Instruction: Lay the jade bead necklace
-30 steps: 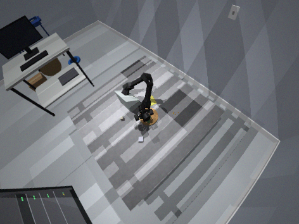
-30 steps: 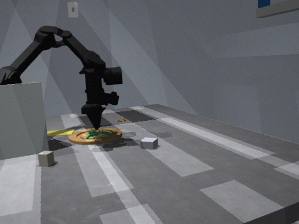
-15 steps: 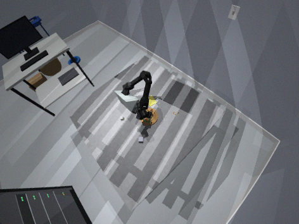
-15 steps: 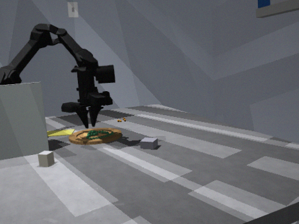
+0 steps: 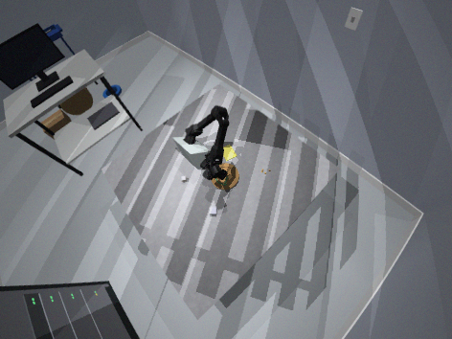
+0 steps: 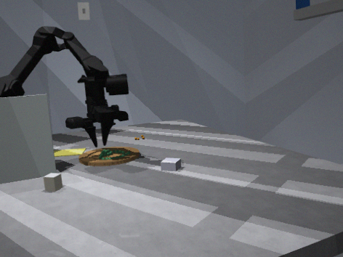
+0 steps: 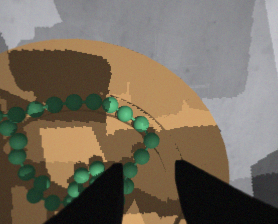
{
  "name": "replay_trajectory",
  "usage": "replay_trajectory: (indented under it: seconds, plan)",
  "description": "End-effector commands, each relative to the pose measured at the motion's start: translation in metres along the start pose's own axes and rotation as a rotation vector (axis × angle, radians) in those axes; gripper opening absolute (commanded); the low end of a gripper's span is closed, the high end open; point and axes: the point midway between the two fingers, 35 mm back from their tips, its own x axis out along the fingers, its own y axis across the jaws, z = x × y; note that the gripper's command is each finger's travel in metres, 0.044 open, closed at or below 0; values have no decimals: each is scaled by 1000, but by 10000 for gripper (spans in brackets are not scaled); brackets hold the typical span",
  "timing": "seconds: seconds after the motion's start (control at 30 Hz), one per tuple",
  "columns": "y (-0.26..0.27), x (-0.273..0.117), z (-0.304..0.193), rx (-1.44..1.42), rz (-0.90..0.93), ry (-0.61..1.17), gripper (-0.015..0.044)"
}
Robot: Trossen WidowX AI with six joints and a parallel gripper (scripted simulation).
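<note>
The round wooden bead board [image 5: 233, 181] [image 6: 87, 161] [image 7: 150, 70] lies flat. The jade bead necklace [image 6: 107, 154] [image 7: 74, 102] lies crumpled on it. In the wrist view, an upper arc of beads runs close to the thin curved groove line; whether those beads sit in the groove is unclear. At the right the strand bends inward, and more beads bunch inside the board's middle, partly hidden by the left finger. My gripper [image 6: 101, 145] [image 7: 148, 170] points down just above the board, partly open, with no bead between its fingertips.
A pale box [image 5: 193, 154] [image 6: 25, 139] stands by the arm's base. A yellow sheet [image 5: 229, 153] [image 6: 70, 152] lies behind the board. Two small blocks, one beige [image 5: 184, 178] [image 6: 53, 182] and one whitish [image 5: 213, 211] [image 6: 171, 164], and several small orange pieces [image 5: 265, 170] lie around.
</note>
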Motion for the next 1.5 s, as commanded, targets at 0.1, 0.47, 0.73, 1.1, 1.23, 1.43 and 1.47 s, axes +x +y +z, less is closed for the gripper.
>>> replay_trajectory:
  seconds: [0.1, 0.47, 0.73, 1.1, 1.23, 1.43, 1.47]
  plan:
    - [-4, 15, 0, 15, -10, 0, 120]
    - [-1, 20, 0, 6, -5, -2, 120]
    - [-3, 33, 0, 13, -8, 0, 120]
    - [-4, 39, -1, 16, -10, 1, 120]
    - [-2, 37, 0, 6, -9, -6, 15]
    - [-2, 37, 0, 6, -9, -6, 0]
    - [-2, 37, 0, 6, -9, -6, 0]
